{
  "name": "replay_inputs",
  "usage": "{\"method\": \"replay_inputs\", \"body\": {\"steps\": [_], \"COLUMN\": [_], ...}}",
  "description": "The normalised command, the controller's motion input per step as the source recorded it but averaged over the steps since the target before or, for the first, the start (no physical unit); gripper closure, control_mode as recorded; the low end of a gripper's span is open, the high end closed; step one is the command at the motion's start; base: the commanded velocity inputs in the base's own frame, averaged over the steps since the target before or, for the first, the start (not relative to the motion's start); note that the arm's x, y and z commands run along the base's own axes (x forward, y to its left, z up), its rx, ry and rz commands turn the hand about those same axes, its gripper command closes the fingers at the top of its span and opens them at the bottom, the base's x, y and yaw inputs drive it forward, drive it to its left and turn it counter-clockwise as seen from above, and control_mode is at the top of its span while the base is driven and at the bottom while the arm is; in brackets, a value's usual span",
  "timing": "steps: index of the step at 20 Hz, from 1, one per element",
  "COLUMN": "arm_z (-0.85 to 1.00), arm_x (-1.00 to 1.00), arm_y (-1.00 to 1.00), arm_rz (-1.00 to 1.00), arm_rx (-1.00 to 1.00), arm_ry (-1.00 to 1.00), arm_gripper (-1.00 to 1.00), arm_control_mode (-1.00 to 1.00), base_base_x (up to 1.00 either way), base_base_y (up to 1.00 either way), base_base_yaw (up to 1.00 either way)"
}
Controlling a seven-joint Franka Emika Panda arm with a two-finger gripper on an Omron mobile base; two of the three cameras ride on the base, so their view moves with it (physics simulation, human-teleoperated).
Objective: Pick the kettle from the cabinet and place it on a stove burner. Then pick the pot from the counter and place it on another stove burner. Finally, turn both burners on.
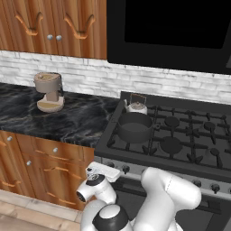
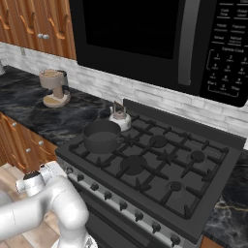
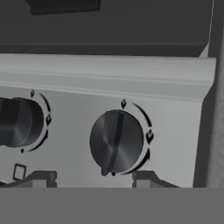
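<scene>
Black marble tabletop point(image 1: 67, 118) runs off to the side of the range point(image 1: 135, 155), and from the left base camera the kettle point(image 1: 136, 107) sits on the back burner with the pot point(image 1: 134, 127) on the burner just in front of it, both up and beyond the pincer point(image 1: 100, 173), which hangs low at the range's front panel.

Over to the right base camera: pot point(image 2: 101, 136) and kettle point(image 2: 119, 118) one behind the other on the grates, the arm down by the knob row.

Hand camera now: one knob point(image 3: 116, 141) dead ahead, just above and between the fingertips point(image 3: 142, 178), its ridge running near upright. Another knob point(image 3: 19, 122) sits off to one side. Pincer parted, wider than the knob, gripping nothing yet.
</scene>
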Motion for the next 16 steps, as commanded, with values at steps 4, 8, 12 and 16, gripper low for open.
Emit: {"method": "replay_inputs", "body": {"steps": [4, 8, 12, 16], "arm_z": [-0.24, -0.25, -0.31, -0.32], "arm_x": [0.0, 0.0, -0.04, -0.01], "arm_y": [-0.05, -0.05, -0.25, -0.11], "arm_rz": [0.0, 0.0, 0.0, 0.0], "arm_rx": [-0.02, -0.02, 0.0, 0.0], "arm_ry": [0.0, 0.0, 0.0, 0.03], "arm_gripper": [-1.0, -1.0, -1.0, -1.0], "arm_control_mode": [-1.0, -1.0, -1.0, -1.0], "base_base_x": [0.0, 0.0, 0.0, 0.0], "base_base_y": [0.0, 0.0, 0.0, 0.0], "base_base_yaw": [0.0, 0.0, 0.0, 0.0]}}
